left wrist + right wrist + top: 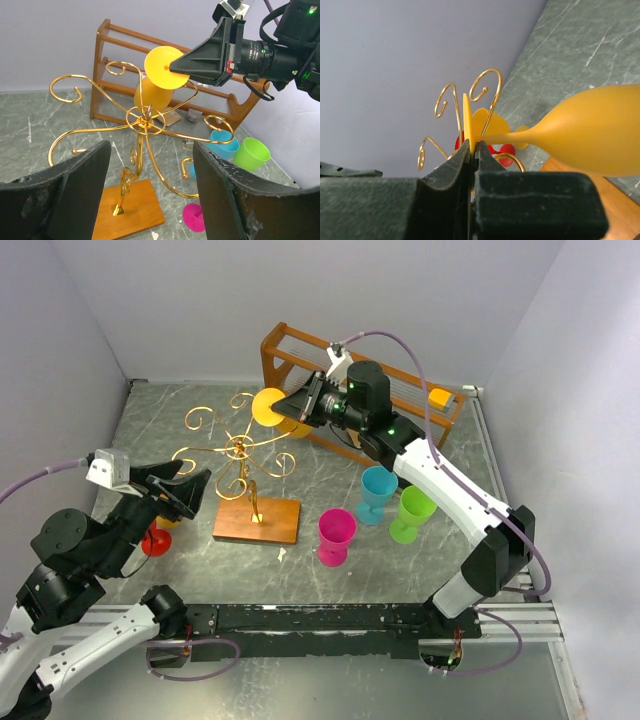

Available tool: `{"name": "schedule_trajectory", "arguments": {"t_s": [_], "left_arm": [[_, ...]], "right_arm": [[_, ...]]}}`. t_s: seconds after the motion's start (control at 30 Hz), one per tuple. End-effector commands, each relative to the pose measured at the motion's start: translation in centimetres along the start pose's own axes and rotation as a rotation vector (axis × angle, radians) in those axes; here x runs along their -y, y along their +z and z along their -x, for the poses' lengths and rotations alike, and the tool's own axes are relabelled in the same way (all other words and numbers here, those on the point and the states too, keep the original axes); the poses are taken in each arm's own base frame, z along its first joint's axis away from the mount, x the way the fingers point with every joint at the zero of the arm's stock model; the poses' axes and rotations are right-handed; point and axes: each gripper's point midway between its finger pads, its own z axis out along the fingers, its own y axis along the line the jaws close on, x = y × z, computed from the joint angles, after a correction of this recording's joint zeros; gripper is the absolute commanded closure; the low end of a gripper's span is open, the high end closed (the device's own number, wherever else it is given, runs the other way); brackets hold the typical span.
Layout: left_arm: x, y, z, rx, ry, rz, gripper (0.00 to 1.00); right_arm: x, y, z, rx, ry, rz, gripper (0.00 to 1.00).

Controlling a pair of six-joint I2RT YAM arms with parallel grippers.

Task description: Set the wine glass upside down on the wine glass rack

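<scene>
A yellow wine glass (270, 406) hangs upside down, foot up and bowl down, over the back arms of the gold wire wine glass rack (240, 448), which stands on a flat wooden base (257, 520). My right gripper (292, 406) is shut on the edge of the glass's round foot. The right wrist view shows the fingers (455, 165) pinching the foot disc, with the bowl (590, 130) to the right. In the left wrist view the glass (164, 67) sits just above the rack's hub (145, 120). My left gripper (150, 192) (190, 490) is open and empty, left of the rack.
A brown wooden shelf (300, 350) stands at the back, just behind the glass. Pink (337, 535), blue (378, 490) and green (412, 512) glasses stand right of the rack. A red glass (157, 540) lies under my left arm. A small orange block (439, 397) sits at the back right.
</scene>
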Motion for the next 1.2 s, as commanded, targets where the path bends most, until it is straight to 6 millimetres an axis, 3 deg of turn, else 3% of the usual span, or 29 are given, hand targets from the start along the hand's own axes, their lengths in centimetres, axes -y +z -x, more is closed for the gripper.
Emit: {"name": "schedule_trajectory", "arguments": {"t_s": [0.0,0.33,0.8,1.17], "left_arm": [[-0.7,-0.5,0.5,0.018,-0.005,0.030,0.23],[0.7,-1.3,1.5,0.076,-0.030,-0.064,0.23],[0.2,-1.0,1.2,0.061,-0.043,-0.026,0.24],[0.3,-0.7,0.9,0.047,-0.049,-0.022,0.24]], "right_arm": [[-2.1,0.0,-0.3,-0.059,-0.007,0.094,1.00],[-2.5,-1.1,-1.5,-0.103,-0.047,0.120,1.00],[-3.7,-3.1,-2.0,-0.136,-0.063,0.138,1.00],[-2.5,-4.7,-1.6,-0.076,-0.067,0.048,1.00]]}}
